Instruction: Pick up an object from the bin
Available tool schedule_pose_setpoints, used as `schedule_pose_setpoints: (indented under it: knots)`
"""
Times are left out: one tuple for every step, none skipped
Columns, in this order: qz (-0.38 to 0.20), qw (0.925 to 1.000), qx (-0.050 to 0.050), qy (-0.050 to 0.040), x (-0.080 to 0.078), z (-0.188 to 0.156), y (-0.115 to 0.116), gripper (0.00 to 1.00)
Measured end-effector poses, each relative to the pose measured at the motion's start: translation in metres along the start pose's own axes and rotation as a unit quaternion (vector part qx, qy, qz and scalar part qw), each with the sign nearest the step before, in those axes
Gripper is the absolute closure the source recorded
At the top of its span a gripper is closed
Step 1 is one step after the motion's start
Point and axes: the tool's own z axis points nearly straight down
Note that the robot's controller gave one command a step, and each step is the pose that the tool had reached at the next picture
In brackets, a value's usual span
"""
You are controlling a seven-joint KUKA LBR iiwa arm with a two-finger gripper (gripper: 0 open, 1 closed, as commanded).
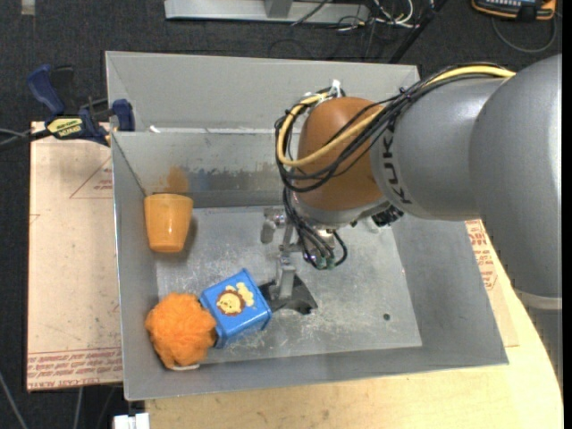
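Grey metal bin (384, 329), seen from above, with the arm entering from the right of the view. We locate the gripper (288, 295) low over the bin floor, just beside the right-hand edge of a blue block (235, 307) that bears a yellow cartoon animal on its upper face. The block lies toward the front left of the floor, askew to the walls, and touches an orange fuzzy ball (179, 329) on the side away from the gripper. An orange cup (168, 222) sits well apart, by the left wall. We cannot tell whether the gripper is wide or narrow. We judge that the block lies leftward of the tool, so a grasp would call for a short shift that way.
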Motion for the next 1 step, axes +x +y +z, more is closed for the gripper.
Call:
schedule_pose_setpoints:
  knots:
    - [-0.043,0.9991,0.0,0.0031,0.0081,0.0302,-0.0223,0.0]
